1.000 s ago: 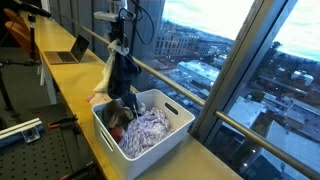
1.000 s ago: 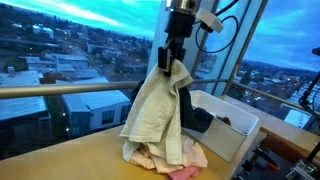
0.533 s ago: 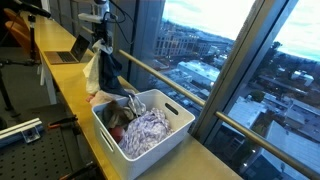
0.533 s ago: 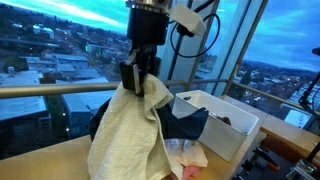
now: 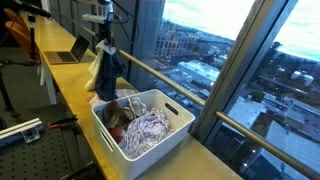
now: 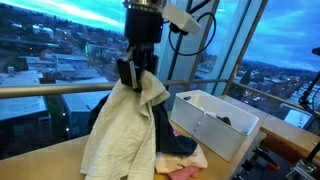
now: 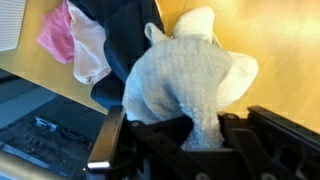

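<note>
Towel (image 6: 120, 130) shows throughout; laptop (image 5: 70, 50), in an exterior view.

Bin (image 5: 160, 148) fills the counter (image 5: 65, 85) beside the window (image 5: 200, 50); loose clothes (image 6: 180, 162) lie just beside it; bare counter runs toward the laptop (image 5: 72, 50)

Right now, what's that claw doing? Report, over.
Gripper shut on beige towel, hanging over counter. Dark garment hangs with it. White basket beside, pink clothes underneath.

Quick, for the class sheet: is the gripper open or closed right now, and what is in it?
Gripper: closed, holding a cream towel that hangs down from it; a dark garment hangs beside the towel.
</note>
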Robot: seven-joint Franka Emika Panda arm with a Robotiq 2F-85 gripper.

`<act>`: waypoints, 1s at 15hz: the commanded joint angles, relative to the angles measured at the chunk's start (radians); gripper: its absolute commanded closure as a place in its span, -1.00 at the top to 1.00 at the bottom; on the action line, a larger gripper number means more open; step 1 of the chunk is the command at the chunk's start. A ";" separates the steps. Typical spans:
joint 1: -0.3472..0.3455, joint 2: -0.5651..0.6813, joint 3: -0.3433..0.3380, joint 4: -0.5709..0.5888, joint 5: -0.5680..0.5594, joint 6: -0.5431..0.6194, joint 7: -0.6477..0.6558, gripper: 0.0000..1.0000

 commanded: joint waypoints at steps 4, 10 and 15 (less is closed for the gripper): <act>-0.114 -0.050 -0.046 -0.059 0.016 0.009 -0.026 -1.00; -0.217 -0.048 -0.047 -0.136 0.021 0.040 -0.027 -1.00; -0.222 -0.052 -0.052 -0.174 0.027 0.051 -0.029 -1.00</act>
